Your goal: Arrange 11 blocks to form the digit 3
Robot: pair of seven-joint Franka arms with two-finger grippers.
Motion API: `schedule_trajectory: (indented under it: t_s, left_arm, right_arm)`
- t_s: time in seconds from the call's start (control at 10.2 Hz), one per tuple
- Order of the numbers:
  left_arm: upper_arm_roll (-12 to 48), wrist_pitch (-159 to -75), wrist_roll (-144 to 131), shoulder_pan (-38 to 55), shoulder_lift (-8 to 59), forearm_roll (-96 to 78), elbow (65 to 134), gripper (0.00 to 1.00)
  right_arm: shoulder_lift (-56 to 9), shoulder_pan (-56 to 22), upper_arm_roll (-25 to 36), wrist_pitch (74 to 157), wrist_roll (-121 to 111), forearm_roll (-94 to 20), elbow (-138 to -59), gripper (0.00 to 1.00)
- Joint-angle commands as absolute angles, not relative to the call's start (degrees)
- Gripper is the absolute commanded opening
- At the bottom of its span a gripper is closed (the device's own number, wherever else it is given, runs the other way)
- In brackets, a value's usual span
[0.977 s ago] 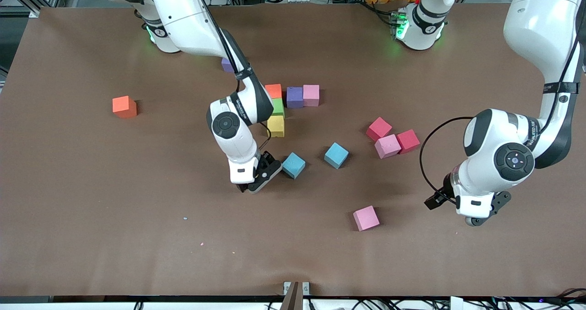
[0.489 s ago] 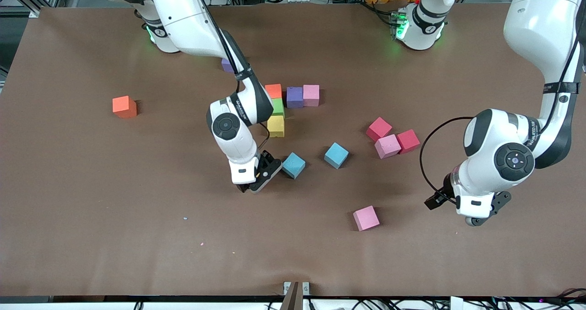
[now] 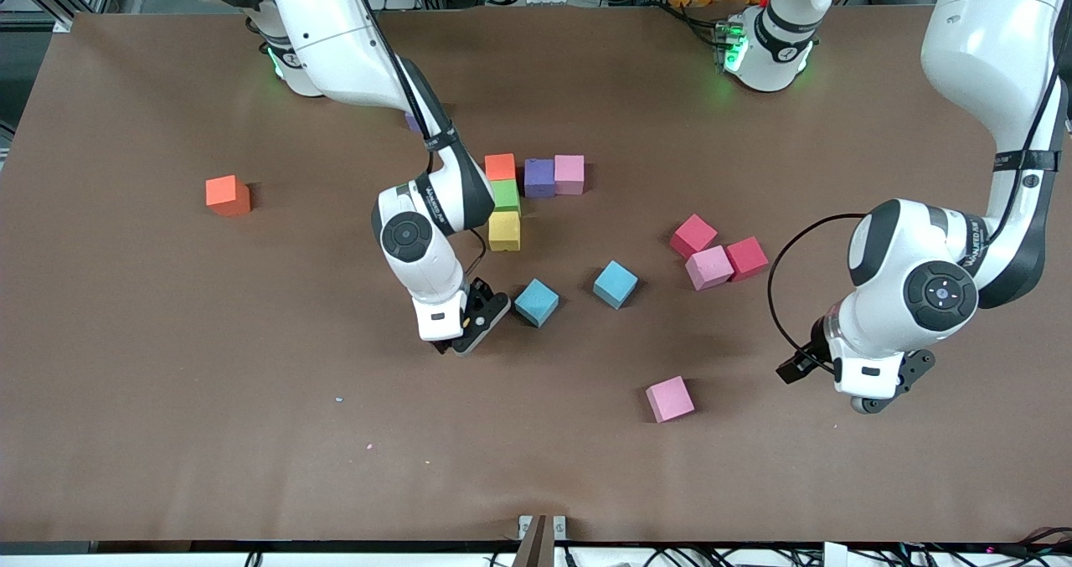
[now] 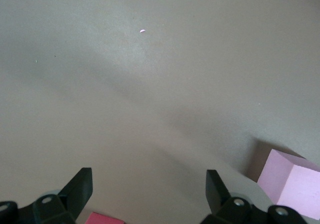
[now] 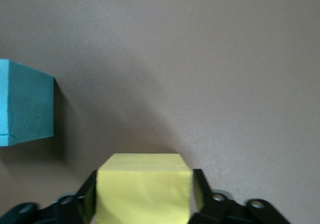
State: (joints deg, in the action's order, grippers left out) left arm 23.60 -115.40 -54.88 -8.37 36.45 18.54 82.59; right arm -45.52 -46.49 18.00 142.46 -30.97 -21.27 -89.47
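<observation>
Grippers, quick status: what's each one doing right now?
Left gripper: open, empty, over bare table near a pink block.
Right gripper: closing on a yellow block, beside a light blue block.

Left gripper point(image 4: 147, 196) fingers point(image 4: 77, 186) spread apart over brown table point(image 4: 150, 84), pink block point(image 4: 292, 181) near one finger

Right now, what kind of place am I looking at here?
Probably a robotics lab. Two white robot arms stand at a brown-covered table strewn with colored foam blocks; the right gripper is closing on a yellow block, and metal framing and cables line the table's edge.
</observation>
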Motion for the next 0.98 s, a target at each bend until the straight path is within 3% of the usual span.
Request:
schedule_trajectory:
  t_s: [0.0, 0.39, 0.88]
  left_arm:
    - [23.64, -115.66, -57.29, -7.39, 36.83, 20.30, 82.26, 1.00]
    - [23.90, -115.66, -64.92, -5.72, 36.12, 20.48, 83.66, 1.00]
    - [26.01, -116.36, -78.56, -4.48, 31.74, 20.48, 92.35, 1.00]
  right_arm:
    - [-45.97, -45.53, 17.32, 140.54, -31.29, -21.09, -87.98, 0.21]
    - [-44.74, -46.05, 17.75, 137.73, -23.77, -28.48, -87.80, 0.05]
    - [-39.74, -47.46, 18.19, 130.80, -0.75, -27.69, -89.03, 0.01]
